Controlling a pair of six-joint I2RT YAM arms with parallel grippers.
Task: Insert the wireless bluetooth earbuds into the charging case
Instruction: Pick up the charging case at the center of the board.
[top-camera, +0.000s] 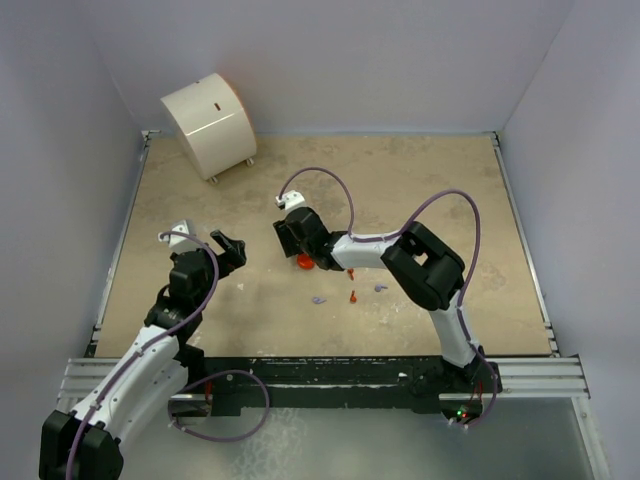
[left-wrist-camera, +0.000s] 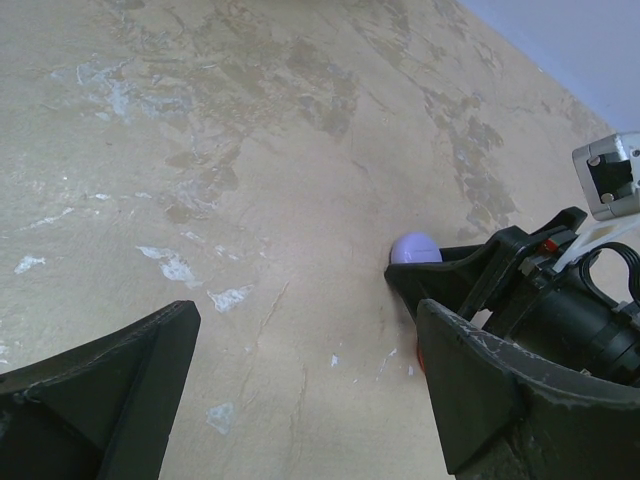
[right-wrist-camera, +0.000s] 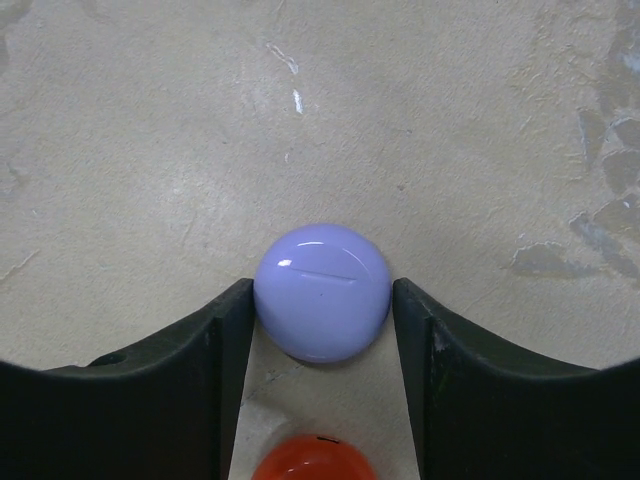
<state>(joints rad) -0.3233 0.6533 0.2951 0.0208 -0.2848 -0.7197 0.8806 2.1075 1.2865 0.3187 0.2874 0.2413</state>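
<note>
Four earbuds lie loose on the table, none in a case yet: lilac earbud, red-orange earbud, second lilac earbud and second red-orange earbud. They cluster near centre, close by the right forearm; too small to call stem direction. The lilac charging case sits flat with its lid seam showing and looks closed. The red-orange charging case is at its 6 o'clock in the wrist view, near but not touching. The right gripper straddles the lilac charging case at medium width, one finger against each side, so it reads as gripping it; how firmly, can't tell. Key relation, top view: the earbud cluster lies at roughly 4–5 o'clock from the right gripper, near, and at 3–4 o'clock from the left gripper, further off. The right arm is nearer but busy, so my guess is the case gets passed to the left gripper first and the right arm picks. The left gripper is spread wide and empty, hovering over bare tabletop at 9 o'clock of the cases. Room: open surface at 9 o'clock of the cluster, with the near table edge at 6 o'clock closer. The white drum sits far off at 11 o'clock in the corner, no obstacle. Likely risk: the right forearm crowding access to the earbuds.
</note>
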